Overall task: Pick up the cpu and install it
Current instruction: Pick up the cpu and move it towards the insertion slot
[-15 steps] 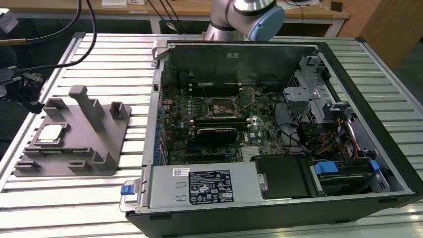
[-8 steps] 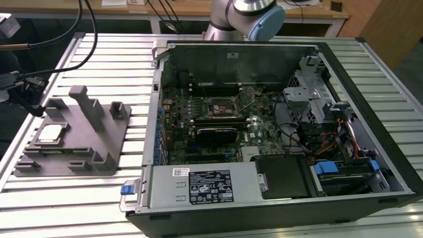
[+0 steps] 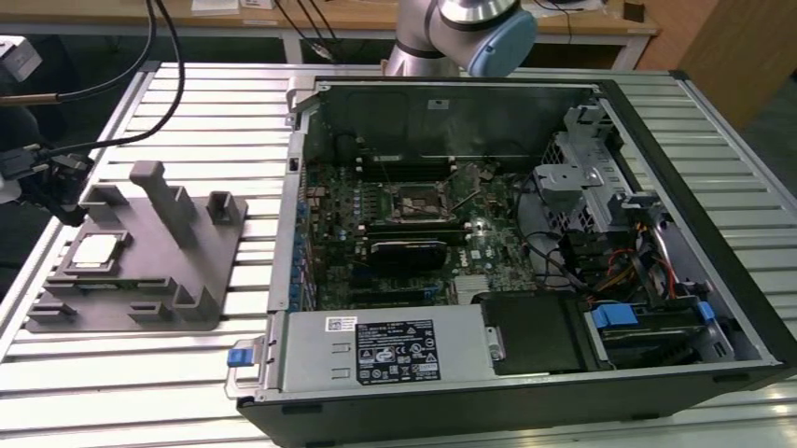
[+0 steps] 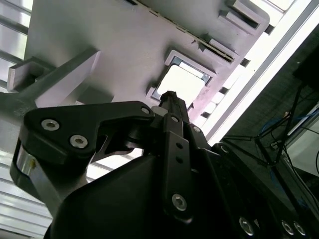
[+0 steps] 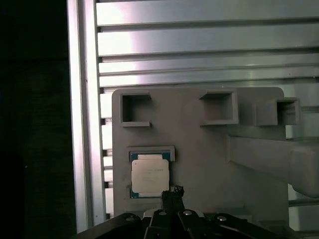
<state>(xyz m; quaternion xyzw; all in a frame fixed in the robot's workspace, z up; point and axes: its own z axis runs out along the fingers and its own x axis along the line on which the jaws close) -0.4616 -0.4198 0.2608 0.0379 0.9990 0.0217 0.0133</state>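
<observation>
Claw (image 5: 172, 190) together, empty, poised just beside the cpu (image 5: 149, 175), which is seated in the grey holder block (image 3: 187, 280) at the exterior view's left. Pick-up approach is judged; a grasp calls for spreading across the chip edges.

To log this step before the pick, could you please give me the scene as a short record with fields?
cpu: lying in its recess in the holder block, not lifted
hand: tip near the cpu's corner; contact unclear
holder block: on slatted table, exterior view's left of open computer case
socket: on motherboard, apparently empty
</observation>
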